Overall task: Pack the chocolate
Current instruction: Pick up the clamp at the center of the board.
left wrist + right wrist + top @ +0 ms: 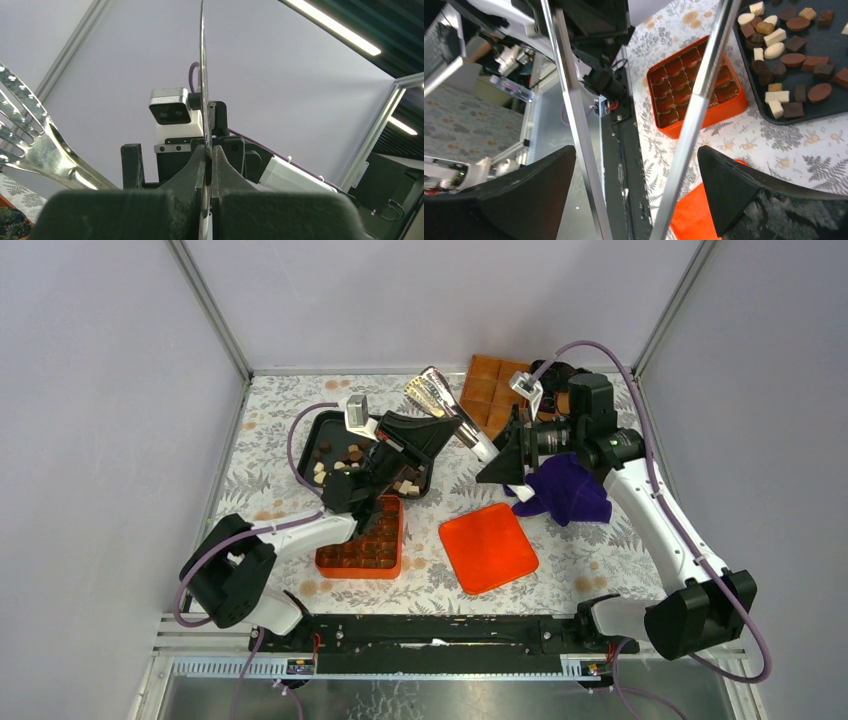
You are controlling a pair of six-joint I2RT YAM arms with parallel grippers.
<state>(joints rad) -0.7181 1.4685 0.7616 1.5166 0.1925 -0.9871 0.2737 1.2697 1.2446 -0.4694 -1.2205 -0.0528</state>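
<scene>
The chocolate (794, 60), small bite-size cubes and rounds in dark brown, light brown and cream-white, lies loose in a shallow black plastic tray (769, 119) at the left rear of the table. Just in front of it stands the square orange box (719, 112), whose brown wells are too small here to show which are filled. The pieces look light, hard and smooth. They probably mark or chip under a hard squeeze and slip if caught on a rounded top, so each is best taken across two flat opposite sides, or across the width of a round. The tool for that, a pair of thin polished metal tongs (440, 400) with perforated, toothed heads, hangs between the arms. The left gripper (209, 150) is clamped tight on one flat blade of it, seen edge-on. The right gripper (634, 160) stands spread wide, with both springy blades passing between its black fingers (724, 190). I cannot tell whether the fingers touch either blade. The glossy orange lid (488, 547) lies flat beside a soft, crumpled purple cloth (565, 490).
</scene>
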